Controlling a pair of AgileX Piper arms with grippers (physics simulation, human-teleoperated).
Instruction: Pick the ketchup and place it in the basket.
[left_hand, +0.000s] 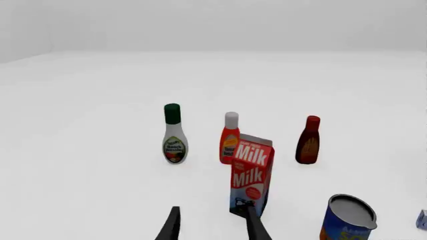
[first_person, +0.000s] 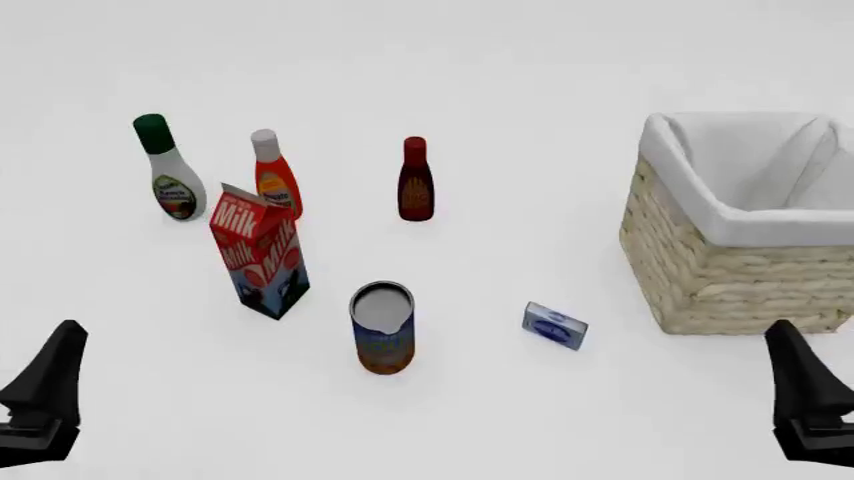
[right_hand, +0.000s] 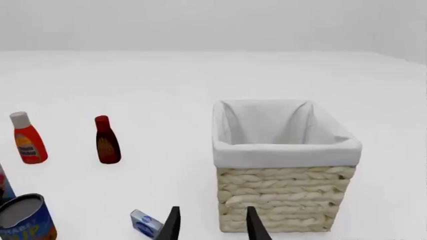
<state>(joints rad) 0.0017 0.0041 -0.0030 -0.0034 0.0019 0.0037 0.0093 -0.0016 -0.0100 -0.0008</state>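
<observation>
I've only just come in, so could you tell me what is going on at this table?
Nothing is being handled yet. The left gripper and right gripper both hang open at the near edge, holding nothing. The ketchup stands upright at the far left, just behind the milk carton, between a green-capped white bottle and a dark-red bottle. The basket sits at the right with no ketchup in it.

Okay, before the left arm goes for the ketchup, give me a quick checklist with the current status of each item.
1. Ketchup upright, untouched: ok.
2. Left claw open, empty: ok.
3. Straight path to ketchup: not ok, milk carton stands directly in front of it.
4. Neighbours spaced apart: ok, white bottle and dark-red bottle stand clear.
5. Basket upright, nothing visible inside: ok.
6. Right claw away from the bottles: ok.
</observation>
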